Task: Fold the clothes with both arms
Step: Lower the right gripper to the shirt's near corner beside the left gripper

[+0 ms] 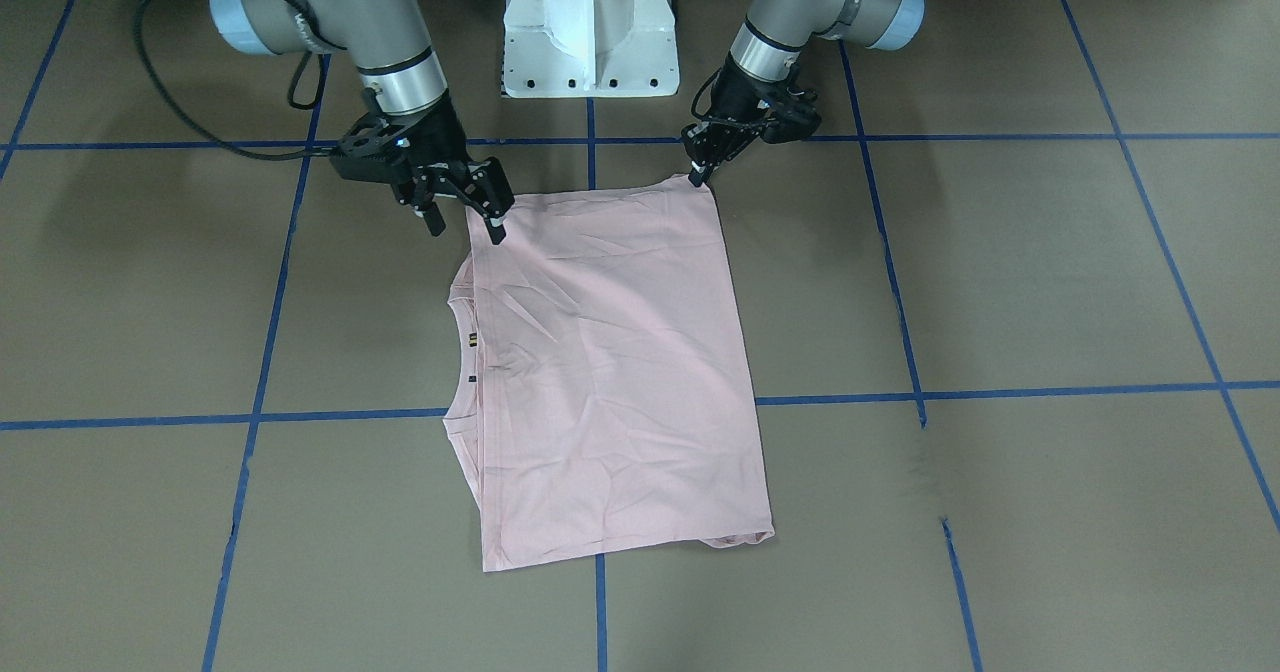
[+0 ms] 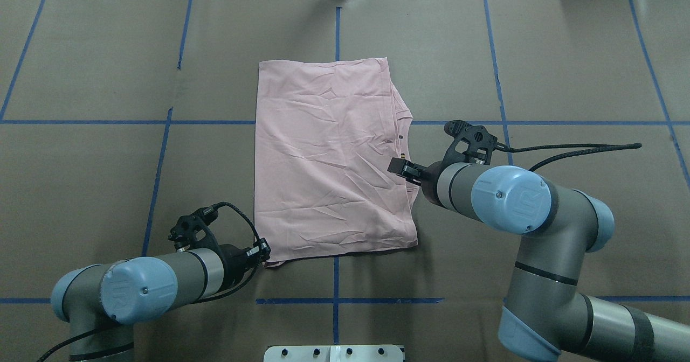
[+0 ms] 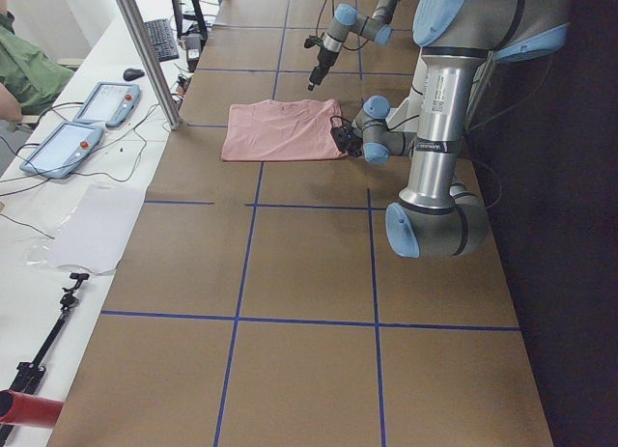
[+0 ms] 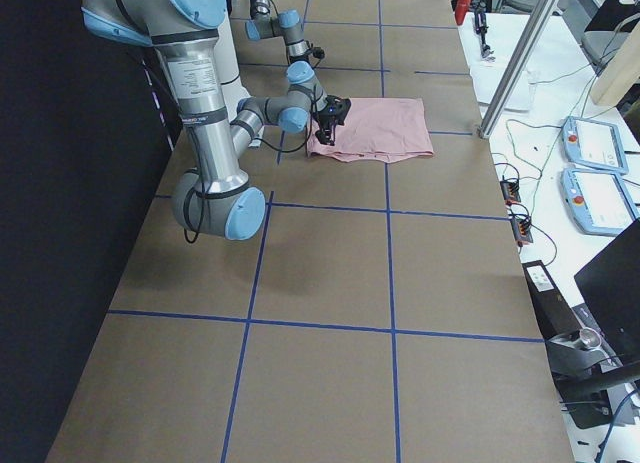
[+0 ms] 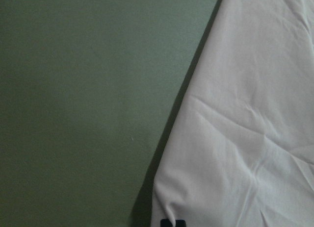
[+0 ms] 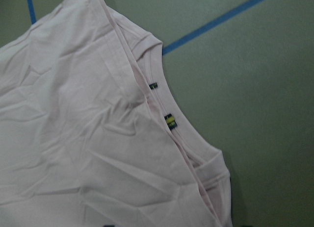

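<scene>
The pale pink T-shirt (image 1: 610,372) lies flat on the brown table, folded into a long rectangle with its plain side up (image 2: 329,162). Its collar and neck labels (image 6: 169,120) face the robot's right. My left gripper (image 1: 698,174) sits low at the shirt's near-left corner (image 2: 264,253) and is shut on that corner; the left wrist view shows the cloth (image 5: 245,138) puckered at a black fingertip. My right gripper (image 1: 466,228) hovers over the near-right corner beside the collar (image 2: 403,168). It is open, with one fingertip (image 1: 497,235) at the shirt's edge.
The white pedestal base (image 1: 590,32) stands just behind both grippers. Blue tape lines (image 1: 590,142) grid the table. A black cable (image 2: 582,149) trails from the right wrist. A side bench holds two tablets (image 3: 58,148), with a person's green sleeve (image 3: 24,75) beyond.
</scene>
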`<state>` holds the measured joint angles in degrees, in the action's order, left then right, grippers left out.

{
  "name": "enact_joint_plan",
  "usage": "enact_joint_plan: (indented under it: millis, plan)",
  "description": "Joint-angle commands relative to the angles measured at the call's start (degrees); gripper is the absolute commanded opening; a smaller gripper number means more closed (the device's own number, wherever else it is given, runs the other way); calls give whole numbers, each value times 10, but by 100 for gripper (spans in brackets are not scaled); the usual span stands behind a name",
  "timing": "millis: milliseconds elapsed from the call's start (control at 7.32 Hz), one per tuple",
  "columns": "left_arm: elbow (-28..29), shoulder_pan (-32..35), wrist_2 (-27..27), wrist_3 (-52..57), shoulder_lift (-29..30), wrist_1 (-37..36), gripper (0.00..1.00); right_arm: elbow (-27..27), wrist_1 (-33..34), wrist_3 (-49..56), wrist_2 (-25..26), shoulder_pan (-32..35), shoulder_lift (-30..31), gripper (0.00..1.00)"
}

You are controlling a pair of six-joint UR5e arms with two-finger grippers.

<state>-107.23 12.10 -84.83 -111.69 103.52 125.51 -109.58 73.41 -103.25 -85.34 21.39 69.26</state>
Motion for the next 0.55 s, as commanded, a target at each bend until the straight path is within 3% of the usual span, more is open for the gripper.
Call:
enact_joint_plan:
  millis: [0, 137, 410]
  plan:
    - [-2, 0, 0, 1, 0, 0, 0, 2, 91, -85, 47, -49, -30, 85]
    - [-3, 0, 0, 0, 1, 0, 0, 2, 136, -126, 48, -67, -37, 83]
    - [-4, -1, 1, 0, 1, 0, 0, 17, 163, -144, 48, -83, -52, 80]
